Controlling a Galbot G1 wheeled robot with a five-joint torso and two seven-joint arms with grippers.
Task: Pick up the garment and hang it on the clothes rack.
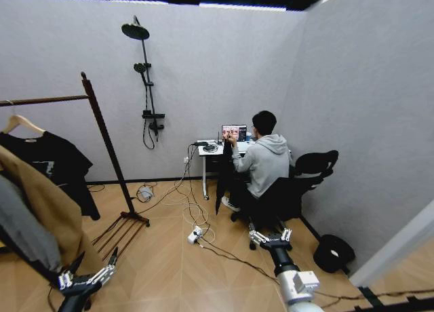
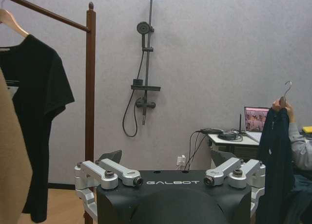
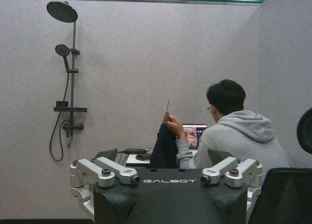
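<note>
The garment (image 1: 224, 171), long, limp and black, hangs from a metal hook in a seated person's raised hand (image 3: 170, 124) by the far desk. It also appears in both wrist views, as the garment (image 2: 274, 156) and the garment (image 3: 165, 148). The clothes rack (image 1: 103, 132) stands at the left, its dark post (image 2: 90, 87) carrying the rail. My left gripper (image 1: 87, 277) is low at the front left, near the rack, and open and empty (image 2: 170, 175). Low at the front right, my right gripper (image 1: 270, 237) faces the person and is open and empty (image 3: 168, 175). Both are far from the garment.
A black T-shirt (image 2: 36, 112) and a tan coat (image 1: 44, 203) hang on the rack. Cables and a power strip (image 1: 194, 235) lie on the floor. A desk (image 1: 213, 151), an office chair (image 1: 302, 180), a black bag (image 1: 333, 252) and a wall shower (image 1: 144, 88) are also here.
</note>
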